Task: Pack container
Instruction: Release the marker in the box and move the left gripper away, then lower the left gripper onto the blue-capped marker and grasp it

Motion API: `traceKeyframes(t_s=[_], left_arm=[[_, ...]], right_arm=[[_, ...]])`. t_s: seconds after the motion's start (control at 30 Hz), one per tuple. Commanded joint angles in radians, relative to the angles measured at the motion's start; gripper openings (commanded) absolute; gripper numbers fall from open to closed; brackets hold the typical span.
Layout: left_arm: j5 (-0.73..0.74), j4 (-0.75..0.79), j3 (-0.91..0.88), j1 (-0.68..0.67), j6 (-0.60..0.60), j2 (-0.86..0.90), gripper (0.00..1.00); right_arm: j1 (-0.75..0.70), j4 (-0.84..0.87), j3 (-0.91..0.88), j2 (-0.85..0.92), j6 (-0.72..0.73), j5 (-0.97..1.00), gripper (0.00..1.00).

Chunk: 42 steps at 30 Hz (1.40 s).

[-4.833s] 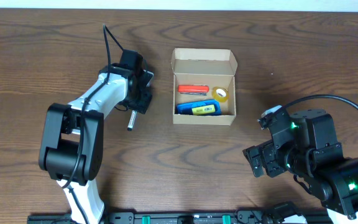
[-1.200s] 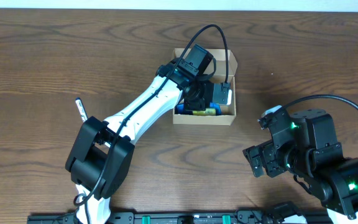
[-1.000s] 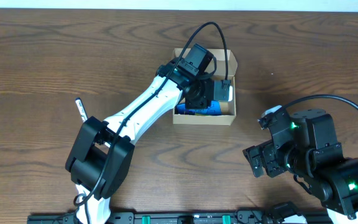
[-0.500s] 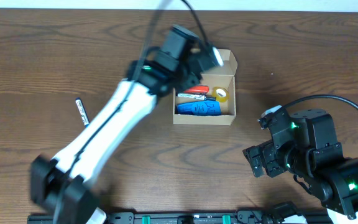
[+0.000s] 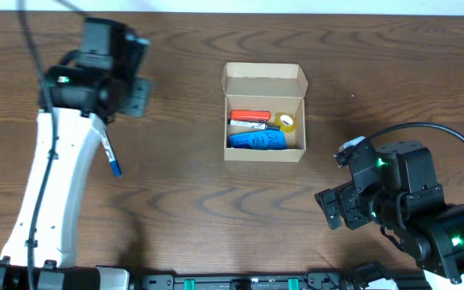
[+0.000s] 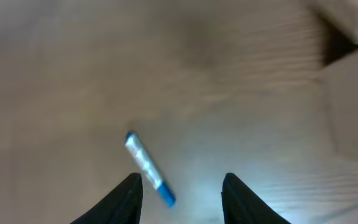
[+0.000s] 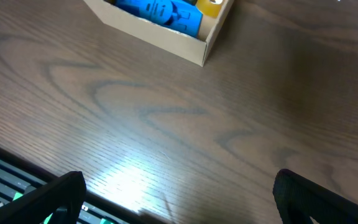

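The container (image 5: 264, 78) is an open tan cardboard box at the table's middle, with its flap lid folded back. It holds a red item (image 5: 252, 115), a marker, a yellow tape roll (image 5: 287, 122) and a blue item (image 5: 256, 140). A blue-capped marker (image 5: 112, 155) lies on the table at the left. My left gripper (image 5: 135, 84) hangs open and empty above the table beside it. In the left wrist view the marker (image 6: 148, 167) lies just ahead between the open fingers (image 6: 182, 194). My right gripper (image 5: 333, 211) is open and empty, right of and nearer than the box.
The box edge (image 6: 353, 106) shows at the right of the left wrist view, and its near corner (image 7: 191, 50) at the top of the right wrist view. The right fingers (image 7: 179, 199) hover over bare wood near the table's front edge.
My left arm has lifted out of the box and swung far left, over the blue-capped marker. The box now holds one more marker than at first. The right arm has not moved.
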Motion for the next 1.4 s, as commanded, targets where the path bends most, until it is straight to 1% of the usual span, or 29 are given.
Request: traceKeyframes(t_s=[0.0, 0.13, 0.23, 0.27, 0.3, 0.37, 0.43, 0.47, 0.57, 0.7, 0.73, 0.83, 0.97, 1.03, 1.13, 1.23, 1.37], left_arm=[[-0.011, -0.047, 0.005, 0.091, -0.104, -0.006, 0.41], [0.019, -0.103, 0.005, 0.174, -0.105, -0.006, 0.38], [0.081, -0.158, 0.005, 0.211, -0.063, -0.006, 0.36], [0.089, -0.183, 0.005, 0.218, -0.037, -0.006, 0.35], [0.094, -0.2, 0.003, 0.22, -0.024, -0.006, 0.31], [0.141, -0.216, -0.005, 0.223, -0.014, -0.007, 0.3], [0.156, -0.229, -0.023, 0.219, -0.005, -0.009, 0.24], [0.17, -0.23, -0.035, 0.219, -0.004, -0.012, 0.22], [0.19, -0.212, -0.094, 0.22, 0.003, -0.032, 0.2], [0.194, -0.141, -0.211, 0.222, 0.003, -0.086, 0.2], [0.193, -0.122, -0.236, 0.222, 0.003, -0.098, 0.23], [0.167, -0.078, -0.295, 0.222, -0.003, -0.114, 0.25], [0.089, -0.005, -0.371, 0.224, -0.085, -0.106, 0.29], [0.062, 0.058, -0.425, 0.224, -0.124, -0.104, 0.4], [0.054, 0.152, -0.499, 0.229, -0.153, -0.103, 0.47], [0.054, 0.25, -0.571, 0.241, -0.155, -0.103, 0.58], [0.047, 0.367, -0.648, 0.261, -0.155, -0.101, 0.66]], right_arm=[[-0.007, -0.001, -0.003, -0.002, -0.002, -0.004, 0.99], [-0.007, -0.001, -0.003, -0.002, -0.002, -0.004, 0.99], [-0.007, -0.001, -0.003, -0.002, -0.002, -0.004, 0.99], [-0.007, -0.001, -0.003, -0.002, -0.002, -0.004, 0.99], [-0.007, -0.001, -0.003, -0.002, -0.002, -0.004, 0.99], [-0.007, -0.001, -0.003, -0.002, -0.002, -0.004, 0.99], [-0.007, -0.001, -0.003, -0.002, -0.002, -0.004, 0.99], [-0.007, -0.001, -0.003, -0.002, -0.002, -0.004, 0.99], [-0.007, -0.001, -0.003, -0.002, -0.002, -0.004, 0.99], [-0.007, -0.001, -0.003, -0.002, -0.002, -0.004, 0.99], [-0.007, -0.001, -0.003, -0.002, -0.002, -0.004, 0.99], [-0.007, -0.001, -0.003, -0.002, -0.002, -0.004, 0.99], [-0.007, -0.001, -0.003, -0.002, -0.002, -0.004, 0.99], [-0.007, -0.001, -0.003, -0.002, -0.002, -0.004, 0.99], [-0.007, -0.001, -0.003, -0.002, -0.002, -0.004, 0.99], [-0.007, -0.001, -0.003, -0.002, -0.002, -0.004, 0.99], [-0.007, -0.001, -0.003, -0.002, -0.002, -0.004, 0.99]])
